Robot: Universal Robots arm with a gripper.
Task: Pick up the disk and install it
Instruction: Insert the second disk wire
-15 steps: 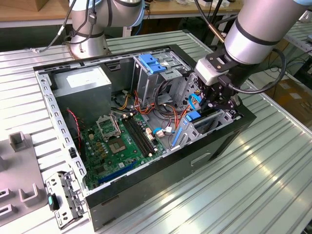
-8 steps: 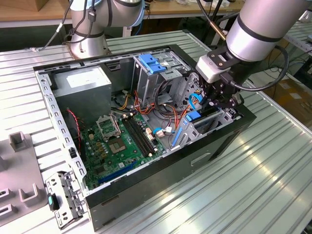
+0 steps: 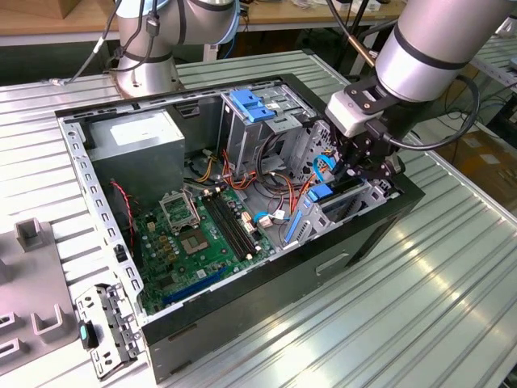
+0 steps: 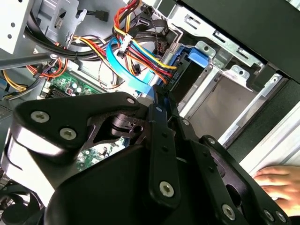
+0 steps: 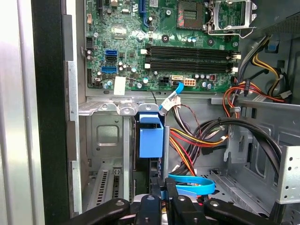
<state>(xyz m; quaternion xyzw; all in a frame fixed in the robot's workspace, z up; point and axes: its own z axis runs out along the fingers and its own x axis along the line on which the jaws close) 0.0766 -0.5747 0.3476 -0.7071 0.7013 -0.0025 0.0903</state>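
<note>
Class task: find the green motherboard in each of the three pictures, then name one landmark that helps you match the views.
Exterior view: the motherboard lies flat, toward the exterior view's left of the gripper.
Second wrist view: the motherboard peeks out behind the coloured wires.
First wrist view: the motherboard carries the black memory slots.
Shared landmark: the blue plastic tab at the drive bay.

Work surface is a ribbed aluminium-profile table (image 3: 452, 291), evenly lit, with bright glare seen on the slats. A grey moulded fixture (image 3: 32, 283) is seen at the exterior view's left edge. Behind, a wooden bench top (image 3: 48, 20) is visible. Brown floor (image 3: 493, 153) is seen at the exterior view's right.
</note>
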